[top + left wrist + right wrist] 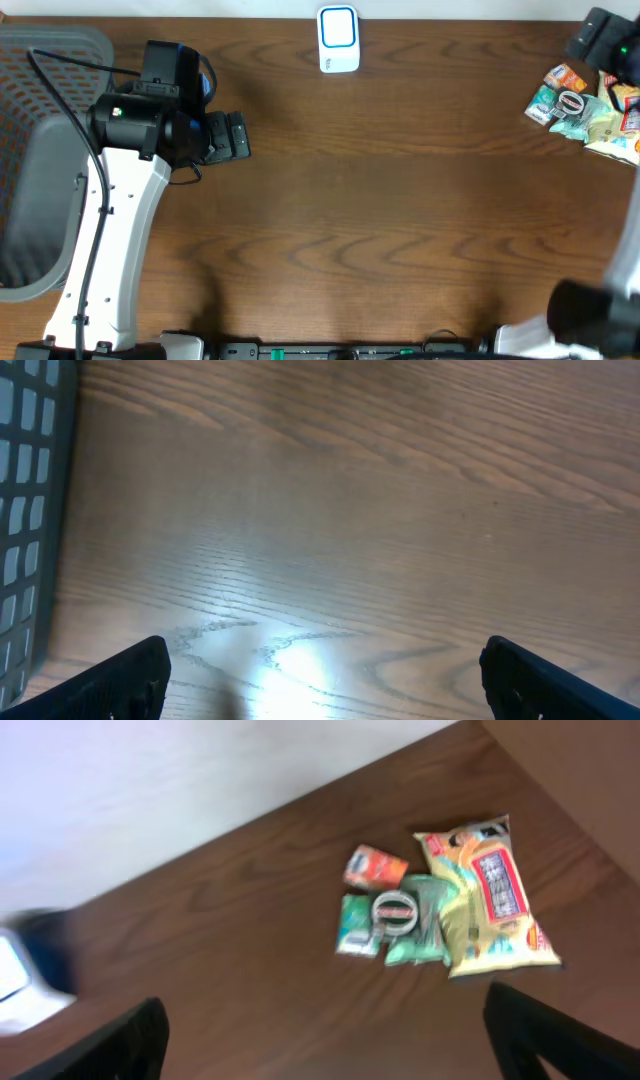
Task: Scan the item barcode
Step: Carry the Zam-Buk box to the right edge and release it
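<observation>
scanner: white barcode scanner (338,39) with a blue-rimmed face, at the far edge of the bench (400,210)
items: snack packet pile (588,108), well right of the scanner near the bench's right edge, lying on the wood, not held
pile detail: yellow bag (490,895), orange packet (375,867), green packets (425,930), round item (393,910) on top; all touching or overlapping
right fingers (125,1045): spread wide, nothing between them, raised over the bench, pile ahead and apart from them; exact spot relative to the scanner can't tell
left fingers (125,680): spread wide, holding nothing, over wood well left of the scanner
basket: grey mesh basket (60,50), farthest left of the scanner, past the left fingers
</observation>
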You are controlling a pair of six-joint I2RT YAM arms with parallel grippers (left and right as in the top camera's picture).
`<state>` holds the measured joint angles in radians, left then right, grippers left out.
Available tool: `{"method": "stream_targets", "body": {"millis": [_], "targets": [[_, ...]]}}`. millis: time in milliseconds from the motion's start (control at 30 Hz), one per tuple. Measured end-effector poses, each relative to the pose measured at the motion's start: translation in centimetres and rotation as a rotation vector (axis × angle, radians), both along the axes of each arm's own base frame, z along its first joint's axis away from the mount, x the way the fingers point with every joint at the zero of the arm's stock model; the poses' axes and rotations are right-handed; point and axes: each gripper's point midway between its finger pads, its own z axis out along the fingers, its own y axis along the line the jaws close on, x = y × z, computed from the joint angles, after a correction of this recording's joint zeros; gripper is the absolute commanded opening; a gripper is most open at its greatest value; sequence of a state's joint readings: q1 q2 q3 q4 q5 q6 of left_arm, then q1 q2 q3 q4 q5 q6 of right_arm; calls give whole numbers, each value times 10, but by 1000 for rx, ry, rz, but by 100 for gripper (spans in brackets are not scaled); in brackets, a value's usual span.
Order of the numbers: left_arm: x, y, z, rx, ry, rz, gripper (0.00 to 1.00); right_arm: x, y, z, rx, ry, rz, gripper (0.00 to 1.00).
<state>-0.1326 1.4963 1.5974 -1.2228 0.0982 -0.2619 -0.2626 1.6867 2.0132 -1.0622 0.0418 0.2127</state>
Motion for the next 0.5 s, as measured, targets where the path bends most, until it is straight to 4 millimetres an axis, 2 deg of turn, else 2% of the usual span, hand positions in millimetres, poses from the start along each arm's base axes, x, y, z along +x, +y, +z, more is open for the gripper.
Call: {"method": "stream_targets", "body": {"millis": [67, 200, 400, 500], "targets": [[0, 0, 0, 0, 0, 0, 98, -19, 13, 19, 15, -28, 14, 90], [0, 0, 0, 0, 0, 0, 98, -51, 30, 26, 39, -19, 30, 90], [0, 0, 0, 0, 0, 0, 98, -89, 57, 4, 68, -23, 61, 91], [0, 0, 0, 0, 0, 0, 98, -110, 70, -19, 84, -9, 86, 91]]}}
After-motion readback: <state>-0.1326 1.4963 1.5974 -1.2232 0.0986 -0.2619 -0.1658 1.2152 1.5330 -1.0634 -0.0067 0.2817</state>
